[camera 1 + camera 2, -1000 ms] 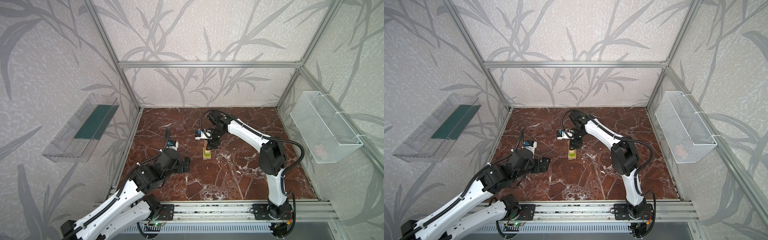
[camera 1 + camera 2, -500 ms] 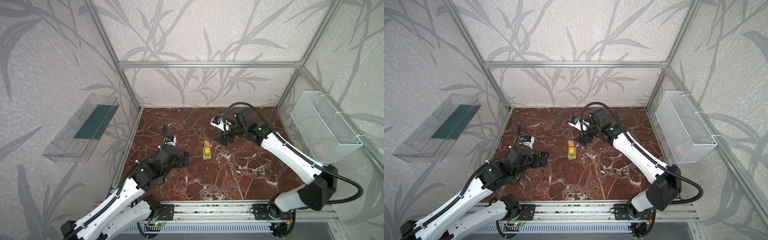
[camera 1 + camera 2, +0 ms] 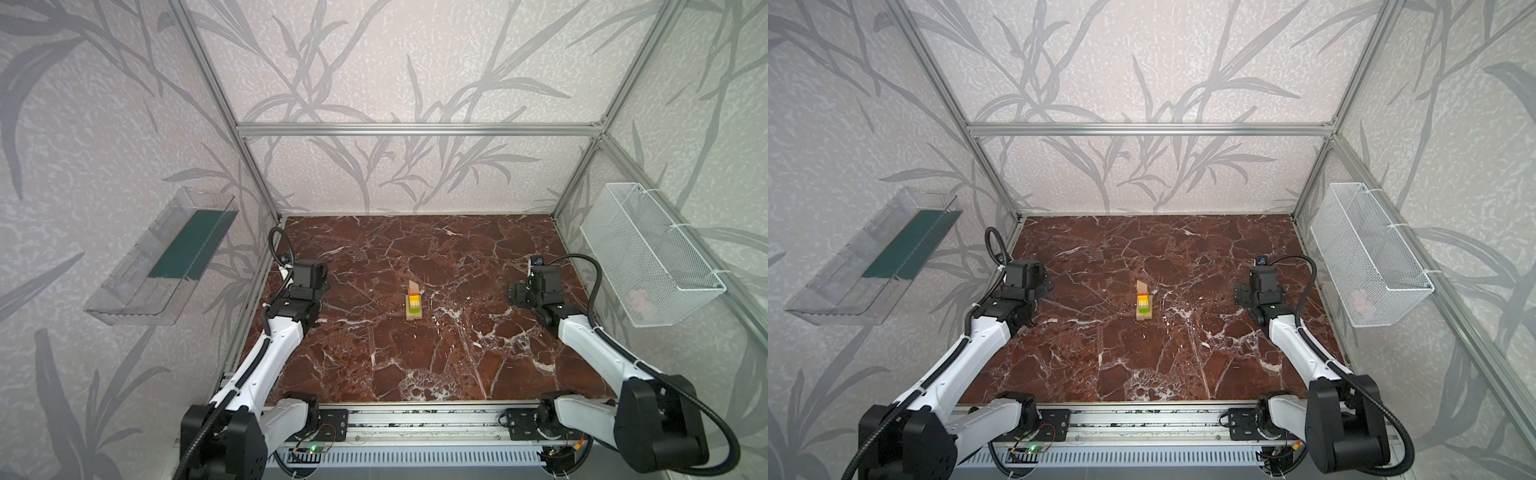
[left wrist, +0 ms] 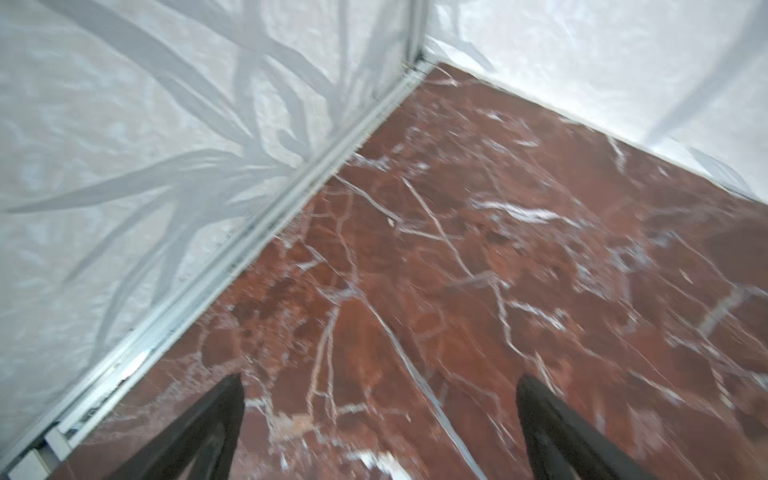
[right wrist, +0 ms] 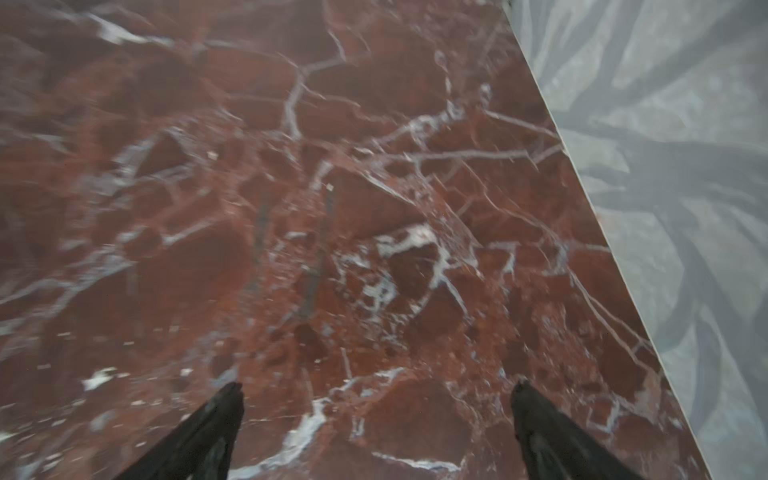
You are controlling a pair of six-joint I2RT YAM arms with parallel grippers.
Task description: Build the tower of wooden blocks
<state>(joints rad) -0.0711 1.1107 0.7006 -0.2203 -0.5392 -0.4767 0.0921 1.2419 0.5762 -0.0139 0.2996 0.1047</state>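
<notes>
The left arm (image 3: 274, 345) is bent low by the left edge of the marble table (image 3: 415, 374) and the right arm (image 3: 590, 345) by the right edge, while the wood block tower (image 3: 413, 305) is seen in the middle of the table, well apart from both. In the wrist views the left gripper (image 4: 378, 384) and the right gripper (image 5: 376, 388) are shown with jaws spread wide and only bare marble between them. Both wrist pictures are blurred, the fingers (image 4: 199, 432) are cut off by the frame, and the tower is in neither of them.

Leaf-patterned walls (image 3: 415, 83) enclose a red marble floor (image 3: 415, 361) (wire basket (image 3: 648, 266) hanging right).
</notes>
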